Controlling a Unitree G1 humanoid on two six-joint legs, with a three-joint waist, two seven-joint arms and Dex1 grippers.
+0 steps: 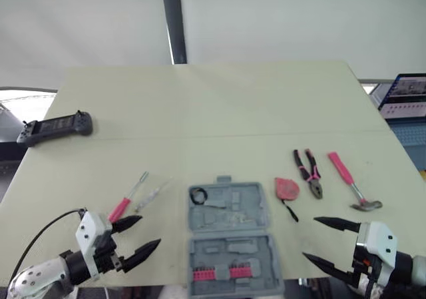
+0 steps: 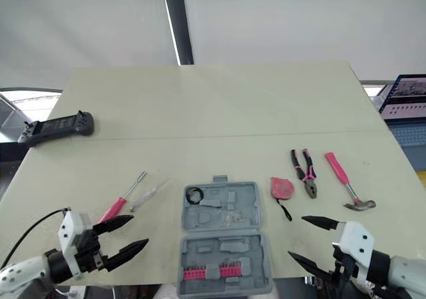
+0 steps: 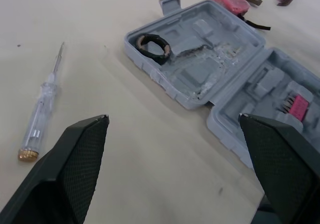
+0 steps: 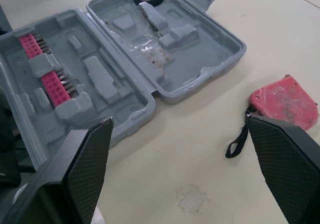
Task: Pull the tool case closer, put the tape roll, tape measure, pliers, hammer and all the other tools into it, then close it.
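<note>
**Q:** Setting?
**A:** A pale cream table (image 1: 233,106) stands against a plain white wall, with a dark pole (image 1: 172,19) behind its far edge. A dark handheld controller (image 1: 54,127) lies at the table's far left. A laptop (image 1: 406,102) sits off the right side, its screen too small for me to read.

**Q:** The tool case?
**A:** The tool case (image 1: 229,236) is grey moulded plastic. It lies open and flat at the near edge, with the hinge running left to right. The far half has shaped recesses, a latch tab (image 1: 223,178) on its far rim and the black tape roll (image 1: 198,195) in its far-left corner. The near half holds pink bit strips (image 1: 226,272) in a row. I cannot read any marking on the shell.

**Q:** Grippers relative to it?
**A:** The case sits between them. My left gripper (image 1: 150,231) hovers just left of the near half, fingers spread wide and holding nothing. My right gripper (image 1: 309,237) hangs to the right of the near half, by the table's near edge, also wide and empty. Neither touches the case.

**Q:** Loose tools?
**A:**
- **Right of the case:**
  - The red tape measure (image 1: 287,188) lies just beside the far half, its black strap trailing toward me.
  - Next come the pliers (image 1: 308,172), with pink-and-black handles pointing away.
  - Then the hammer (image 1: 349,179), with a pink handle and its steel head nearest me.
- **Left of the case:**
  - The red-handled driver (image 1: 126,202) lies just ahead of the left fingertips, its shaft pointing away.
  - The clear-handled tester screwdriver (image 1: 152,194) lies between that driver and the case.

All of these rest on the table, apart from the case.
</note>
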